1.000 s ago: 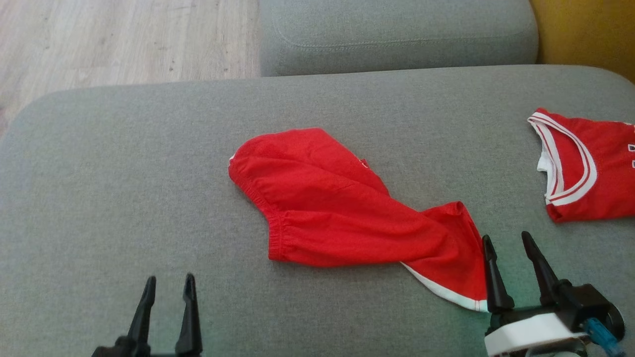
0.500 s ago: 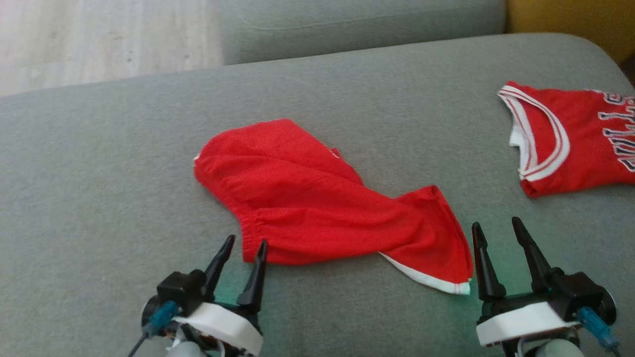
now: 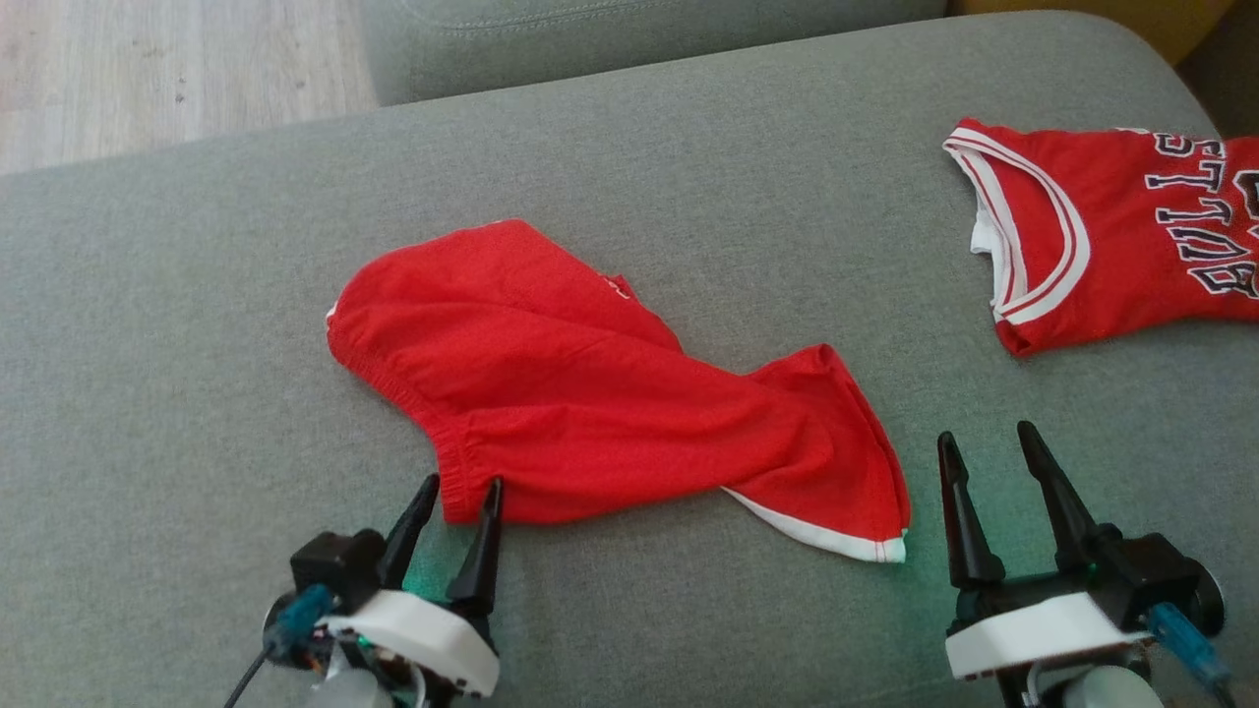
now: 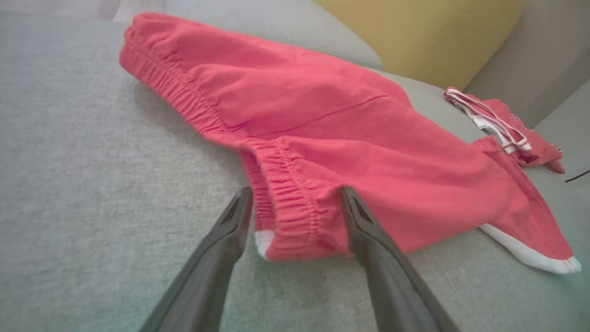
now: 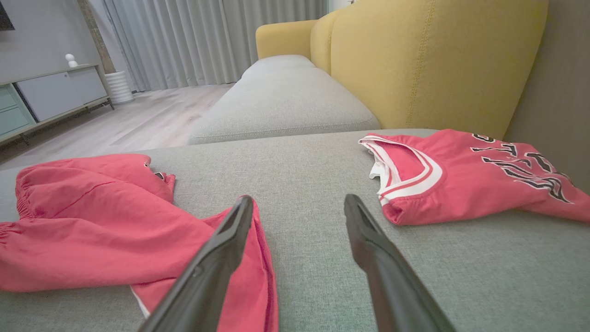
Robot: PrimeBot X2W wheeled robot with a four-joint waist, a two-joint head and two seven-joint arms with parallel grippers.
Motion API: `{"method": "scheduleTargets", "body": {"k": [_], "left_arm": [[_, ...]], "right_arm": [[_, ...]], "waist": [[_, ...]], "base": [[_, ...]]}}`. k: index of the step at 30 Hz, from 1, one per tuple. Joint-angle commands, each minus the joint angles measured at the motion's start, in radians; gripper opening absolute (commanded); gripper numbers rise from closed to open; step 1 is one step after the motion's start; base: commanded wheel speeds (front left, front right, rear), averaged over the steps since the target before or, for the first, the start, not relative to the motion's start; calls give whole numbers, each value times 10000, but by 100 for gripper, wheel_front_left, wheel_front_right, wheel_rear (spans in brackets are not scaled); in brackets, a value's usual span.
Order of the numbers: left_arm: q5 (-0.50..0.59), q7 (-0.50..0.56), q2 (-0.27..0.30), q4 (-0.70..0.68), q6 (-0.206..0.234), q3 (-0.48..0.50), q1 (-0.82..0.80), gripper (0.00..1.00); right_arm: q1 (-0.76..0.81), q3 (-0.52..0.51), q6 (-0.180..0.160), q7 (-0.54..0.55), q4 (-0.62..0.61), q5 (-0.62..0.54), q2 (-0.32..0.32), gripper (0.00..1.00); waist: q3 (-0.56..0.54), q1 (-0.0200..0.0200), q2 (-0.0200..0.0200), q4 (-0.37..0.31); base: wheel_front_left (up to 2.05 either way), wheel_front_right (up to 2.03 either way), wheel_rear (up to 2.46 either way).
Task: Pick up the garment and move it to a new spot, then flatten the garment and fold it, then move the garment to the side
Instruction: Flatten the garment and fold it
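Grey sofa cushion (image 3: 197, 344) is my work surface, with pale wood floor (image 3: 148, 69) beyond it and a yellow backrest (image 5: 438, 60) behind.

The left gripper (image 3: 460, 486) has its two fingers spread moderately, and they grip nothing yet. In the left wrist view the elastic waistband corner (image 4: 295, 216) sits right between them. I judge that is on purpose, since the gathered band gives a firmer bite than loose cloth.

The right gripper (image 3: 987, 435) is also spread and empty. It stands over bare cushion just beside the white-trimmed leg hem (image 3: 816, 531). It looks placed to take the opposite end so the garment lifts from two points.

The garment (image 3: 590, 413), a pair of red shorts, lies crumpled and twisted mid-cushion. A red jersey (image 3: 1102, 236) lies well apart at the right.

A second ago the left gripper sat at the bottom edge of the head view, well short of the cloth. Half a second ago it was nearing the waistband, and now it brackets the corner. The whole head picture has also shifted, with more of the jersey lettering showing, so the camera turned. The shorts keep the same shape and seem not to have been touched. The right finger overlapped the hem a second ago and now stands clear of it.
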Motion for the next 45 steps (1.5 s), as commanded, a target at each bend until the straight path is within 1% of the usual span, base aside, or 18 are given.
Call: {"method": "scheduleTargets", "body": {"k": [1,2,4,7,12,17,20,22,24,27,30,38,39,40,42,43,44,45], "left_arm": [[-174,-165,172,-283,18,-33,-507,100],[-338,-140,185,-300,17,-215,-557,71],[-590,-297,276,-402,17,-537,-682,0],[-884,-454,423,-595,17,-1068,-811,0],[-1234,-301,830,-1461,16,-1353,-483,0],[-1947,938,1340,-3881,35,-1499,563,0],[-2413,1832,1644,-5390,175,-1531,976,0],[-2688,2204,1742,-6055,388,-1361,1014,0],[-2666,2328,1841,-6203,509,-1252,917,0],[-2716,2433,1902,-6056,868,-761,411,0],[-2842,2523,1916,-5303,1073,-323,-258,0],[-3110,2959,2404,-2544,816,107,-1373,0],[-3166,2969,2438,-2322,750,128,-1418,9],[-3204,2928,2469,-2153,694,159,-1454,27],[-3243,2813,2504,-1929,605,187,-1482,52],[-3263,2750,2504,-1859,565,189,-1474,86],[-3278,2666,2481,-1822,548,198,-1449,100],[-3272,2589,2467,-1808,541,193,-1404,100]], "right_arm": [[-427,208,67,-109,-352,36,-53,100],[-445,202,67,-109,-354,35,-53,100],[-467,182,67,-109,-362,51,-53,100],[-437,118,67,-109,-372,84,-53,100],[-347,58,67,-109,-365,156,-53,100],[-331,-1,67,-109,-343,213,-53,100],[-426,124,67,-109,-299,223,-53,100],[-533,251,67,-109,-291,238,-53,100],[-601,317,67,-109,-292,250,-53,100],[-769,509,67,-109,-293,319,-53,100],[-880,564,67,-109,-277,385,-53,100],[-1032,532,67,-109,-313,597,-53,100],[-1024,526,67,-109,-322,611,-53,100],[-1014,518,67,-109,-334,616,-53,100],[-984,420,67,-109,-399,591,-53,100],[-965,346,67,-109,-453,584,-53,100],[-942,271,67,-109,-505,568,-53,100],[-923,221,67,-109,-558,543,-53,100]], "waist": [[40,-1,0,5],[57,-1,0,18],[88,-1,0,50],[115,-1,0,184],[111,-1,0,474],[153,-1,0,839],[214,-1,0,879],[315,-1,0,803],[389,-1,0,743],[617,-1,0,476],[881,-1,0,128],[1325,-1,0,-830],[1337,-1,0,-891],[1344,-1,0,-947],[1340,-1,0,-974],[1323,-1,0,-955],[1290,-1,0,-913],[1251,-1,0,-866]], "base": [[0,0,0],[0,0,0],[0,0,0],[0,0,0],[0,0,0],[0,0,0],[0,0,0],[0,0,0],[0,0,0],[0,0,0],[0,0,0],[0,0,0],[0,0,0],[0,0,0],[0,0,0],[0,0,0],[0,0,0],[0,0,0]]}}
